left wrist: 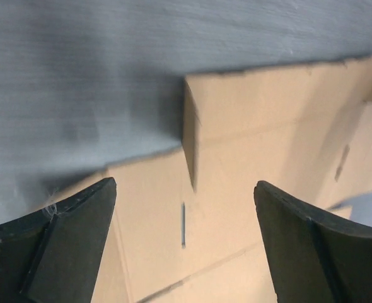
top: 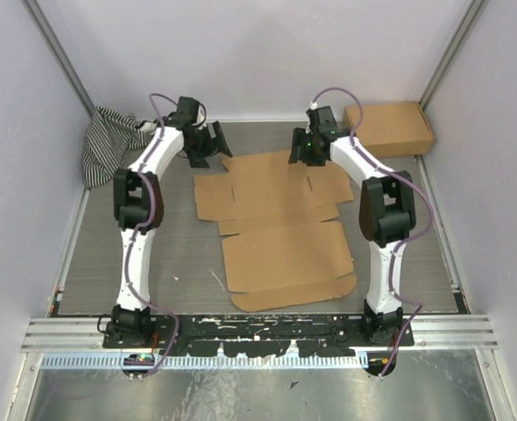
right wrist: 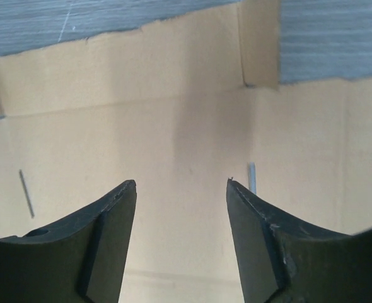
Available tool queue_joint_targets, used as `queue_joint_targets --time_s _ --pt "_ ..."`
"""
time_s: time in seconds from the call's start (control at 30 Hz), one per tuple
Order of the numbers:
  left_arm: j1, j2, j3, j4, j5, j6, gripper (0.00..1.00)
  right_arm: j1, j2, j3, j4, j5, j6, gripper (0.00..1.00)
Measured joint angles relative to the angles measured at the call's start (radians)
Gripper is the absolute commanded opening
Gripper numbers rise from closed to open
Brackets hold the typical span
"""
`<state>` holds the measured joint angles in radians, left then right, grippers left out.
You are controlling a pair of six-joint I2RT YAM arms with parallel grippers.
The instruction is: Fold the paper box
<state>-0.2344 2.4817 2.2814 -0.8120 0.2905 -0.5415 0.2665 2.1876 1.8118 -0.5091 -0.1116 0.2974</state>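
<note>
The paper box (top: pixel 276 228) is a flat brown die-cut cardboard sheet with flaps, spread on the grey table between the arms. My left gripper (top: pixel 208 145) hovers over its far left corner, jaws wide open with nothing between them. The left wrist view looks down on the sheet (left wrist: pixel 255 164), where a small flap stands up a little. Over the sheet's far right part, my right gripper (top: pixel 304 147) is open too. Only bare cardboard (right wrist: pixel 173 126) shows between the right fingers (right wrist: pixel 110 214).
A ready-assembled brown cardboard box (top: pixel 388 128) sits at the back right corner. A striped black-and-white cloth (top: pixel 108 140) lies bunched at the back left. White walls close in the sides and back. The aluminium rail (top: pixel 258 331) with the arm bases runs along the near edge.
</note>
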Motion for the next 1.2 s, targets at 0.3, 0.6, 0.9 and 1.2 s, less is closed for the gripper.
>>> queue_joint_targets --time_s 0.3,0.6,0.9,1.2 --pt "-0.011 -0.710 -0.871 0.456 0.137 -0.134 0.91 -0.032 -0.459 -0.416 0.047 0.085 0.040 0.71" --pt "-0.051 -0.805 -1.140 0.484 0.137 -0.110 0.58 -0.155 -0.518 -0.703 0.071 0.082 0.061 0.69" --pt "-0.093 -0.826 -1.225 0.412 0.074 -0.075 0.72 -0.164 -0.509 -0.756 0.098 0.055 0.072 0.70" --pt "-0.120 -0.825 -1.253 0.390 0.055 -0.069 0.73 -0.166 -0.463 -0.771 0.121 -0.006 0.071 0.54"
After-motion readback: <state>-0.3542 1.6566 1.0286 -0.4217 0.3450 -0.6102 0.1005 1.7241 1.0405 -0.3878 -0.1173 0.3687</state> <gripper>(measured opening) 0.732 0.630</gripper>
